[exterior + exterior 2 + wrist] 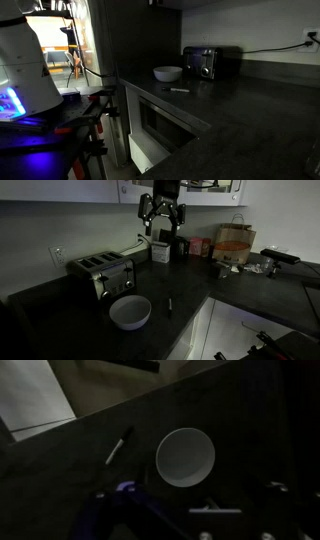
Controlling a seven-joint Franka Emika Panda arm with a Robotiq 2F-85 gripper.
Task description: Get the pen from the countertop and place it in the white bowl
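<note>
Exterior view, looking along the counter. Countertop (250,110) was dark and glossy and filled the right half of the frame, its straight front edge running diagonally through the centre. White bowl (168,73) sat at upper centre, just beside the toaster (205,62). Pen (180,90) lay flat below and right of the bowl, near it but apart. Gripper was out of frame.

Exterior view, facing the counter. Gripper (164,225) hung at top centre, high above the surface, fingers spread wide and holding nothing. Pen (169,305) showed as a short dark stroke at lower centre, right of the white bowl (130,311) and near the front edge. Toaster (105,275) stood upper left of the bowl; paper bag (235,245) stood at upper right, well apart.

Wrist view. White bowl (185,457) sat at centre; pen (119,447) lay on a diagonal to its left. Fingers showed faintly in the dim lower frame.

Judgement: the step in hand was the descent to the pen. It was best done with the jaws turned across the pen's length, centred on its middle, lowered straight and closed low, since the stick is thin. Bare counter surrounded the pen; the bowl rim and the front edge were the nearest limits.
</note>
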